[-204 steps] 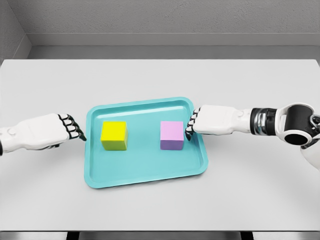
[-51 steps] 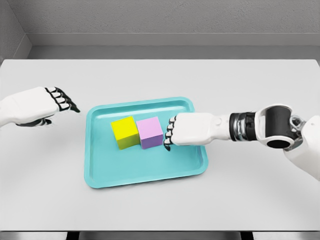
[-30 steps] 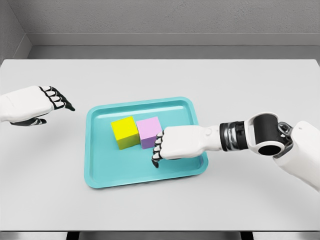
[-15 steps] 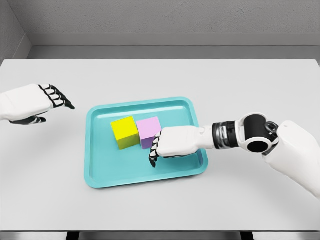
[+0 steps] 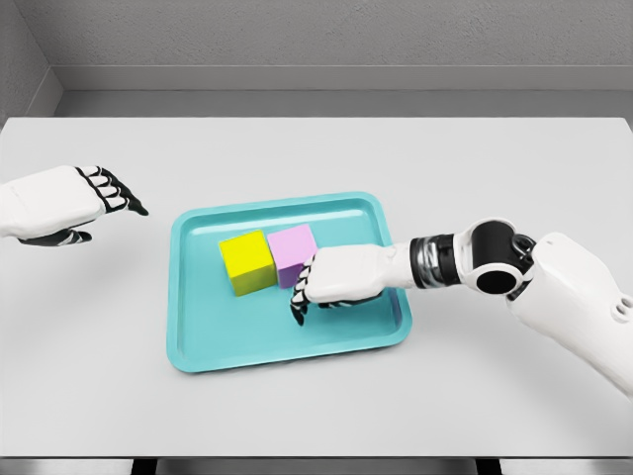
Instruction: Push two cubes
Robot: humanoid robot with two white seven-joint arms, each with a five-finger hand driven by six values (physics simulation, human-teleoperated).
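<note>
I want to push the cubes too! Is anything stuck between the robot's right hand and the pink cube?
No. The right hand sits inside the teal tray, right beside the pink cube, with nothing visible between them. The yellow cube is on the pink cube's other side, touching it.

No readable text, labels, numbers anywhere (cubes (image 5: 269, 257), tray (image 5: 198, 336) plain-coloured, unmarked).

A bare simulated test bench, like a lab: a plain white table (image 5: 316, 416) against grey walls (image 5: 326, 35), carrying only a teal tray (image 5: 287, 346) with two coloured cubes.
</note>
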